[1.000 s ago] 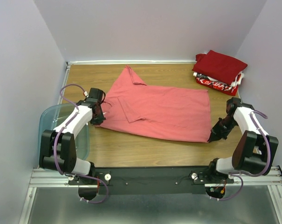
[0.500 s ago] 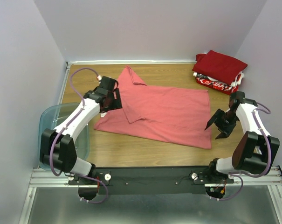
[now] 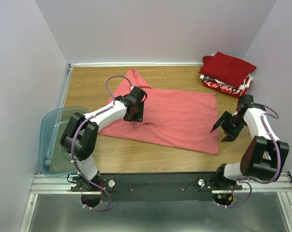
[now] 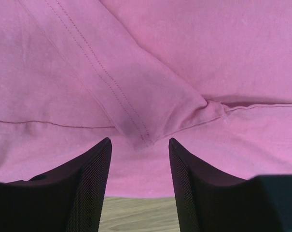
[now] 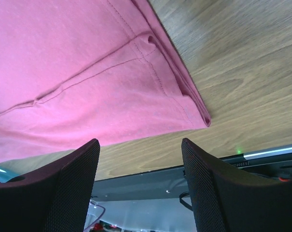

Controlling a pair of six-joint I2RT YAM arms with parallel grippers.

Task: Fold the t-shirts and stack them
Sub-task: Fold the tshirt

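Your left end effector (image 4: 138, 145) hung open over a stitched fold of the salmon-pink shirt (image 3: 177, 116); your right end effector (image 5: 141, 145) gaped wide by its hem corner.

I'm looking at a wooden bench (image 3: 184, 77) that is carrying a salmon-pink t-shirt (image 3: 179, 116) lying spread flat across its middle, while a folded dark red t-shirt (image 3: 230, 67) is sitting atop a red white-printed t-shirt (image 3: 219, 85) in the far right corner.
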